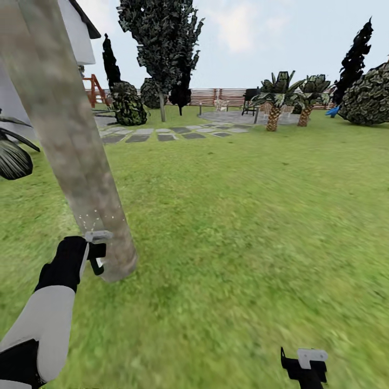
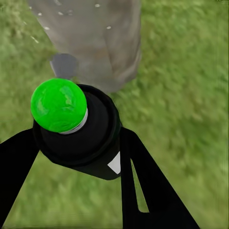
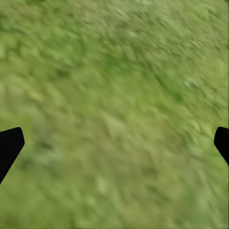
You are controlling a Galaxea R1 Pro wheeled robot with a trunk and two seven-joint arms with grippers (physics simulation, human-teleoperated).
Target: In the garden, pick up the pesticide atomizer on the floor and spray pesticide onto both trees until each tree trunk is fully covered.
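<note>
spraying low on the trunk, with patches at risk of being missed

holding the spray bottle (image 2: pixel 78 131), the left gripper (image 1: pixel 96 252) has its jaws clamped on the dark body, one finger on each side. the bottle's top shows bright green in the left wrist view, and it points at the base of the tree trunk (image 1: pixel 70 146), just beside it. small pale specks sit on the bark near the nozzle, likely spray.

the main risk, as i judge it, is uneven cover: the nozzle is aimed low and at one face, so the upper trunk and far side could stay bare unless the arm rises and the robot moves round. the gripper is very close to the bark and could bump it, twisting the bottle in the grip.

the right gripper (image 1: pixel 304 366) hangs over the grass (image 1: pixel 243 216) with jaws apart and nothing between them.

as for containers, the bottle is the only one; how much it holds cannot be told.
</note>
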